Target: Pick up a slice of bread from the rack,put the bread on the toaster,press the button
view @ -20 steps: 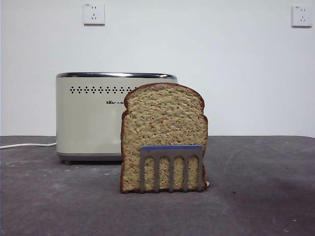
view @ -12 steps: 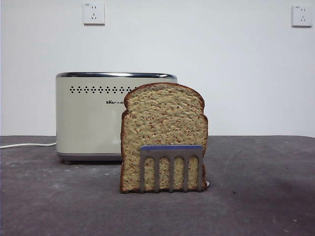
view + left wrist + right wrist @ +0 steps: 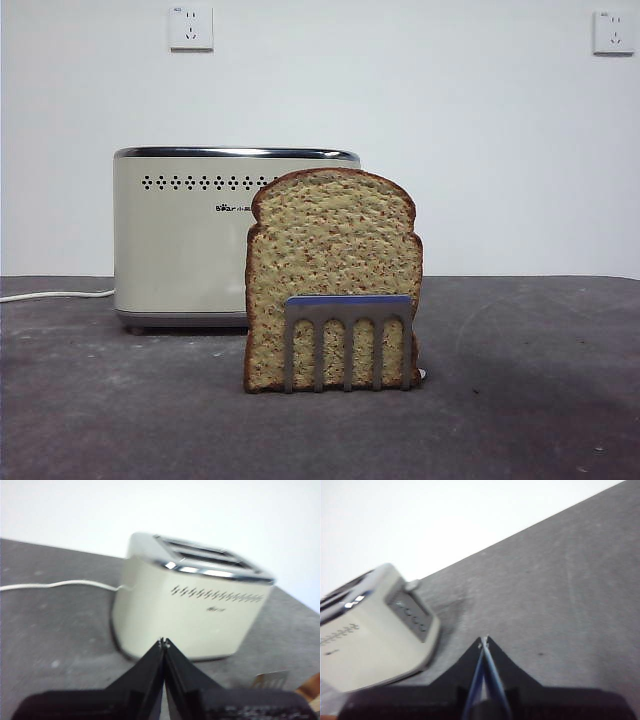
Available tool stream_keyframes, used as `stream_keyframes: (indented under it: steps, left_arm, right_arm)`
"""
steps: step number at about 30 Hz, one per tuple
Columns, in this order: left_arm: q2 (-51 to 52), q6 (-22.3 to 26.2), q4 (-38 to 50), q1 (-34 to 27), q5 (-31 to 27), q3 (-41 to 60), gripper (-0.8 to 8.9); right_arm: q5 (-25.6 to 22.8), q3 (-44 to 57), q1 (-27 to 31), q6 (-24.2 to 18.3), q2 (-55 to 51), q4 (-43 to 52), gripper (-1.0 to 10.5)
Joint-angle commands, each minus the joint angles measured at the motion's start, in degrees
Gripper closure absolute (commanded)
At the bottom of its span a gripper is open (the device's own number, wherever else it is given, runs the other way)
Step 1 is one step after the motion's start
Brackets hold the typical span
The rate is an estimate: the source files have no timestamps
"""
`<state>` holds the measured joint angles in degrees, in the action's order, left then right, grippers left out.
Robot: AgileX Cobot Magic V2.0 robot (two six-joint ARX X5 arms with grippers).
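Observation:
The slice of bread stands upright in the small steel rack at the front middle of the table. Behind it to the left is the cream-white toaster, with its two top slots showing in the left wrist view. My left gripper is shut and empty, held above the table a short way from the toaster's long side; a corner of the rack peeks in beside it. My right gripper is shut and empty, off the toaster's control-panel end. Neither gripper shows in the front view.
A white cord runs left from the toaster across the dark grey table. Two wall sockets sit high on the white wall behind.

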<state>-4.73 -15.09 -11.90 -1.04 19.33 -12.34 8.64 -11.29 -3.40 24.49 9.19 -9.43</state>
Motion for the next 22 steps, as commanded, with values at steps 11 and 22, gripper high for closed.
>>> stream_keyframes:
  steps: [11, 22]
  left_arm:
    - [-19.7, 10.7, -9.7, -0.1, 19.3, -20.9, 8.22]
    - [-29.4, 24.7, -30.6, 1.6, 24.9, -37.4, 8.22]
  right_arm:
    - [17.1, -26.8, -0.1, -12.9, 23.8, -13.9, 9.6]
    - [20.0, -49.4, -1.3, -28.5, 37.0, -40.5, 9.6]
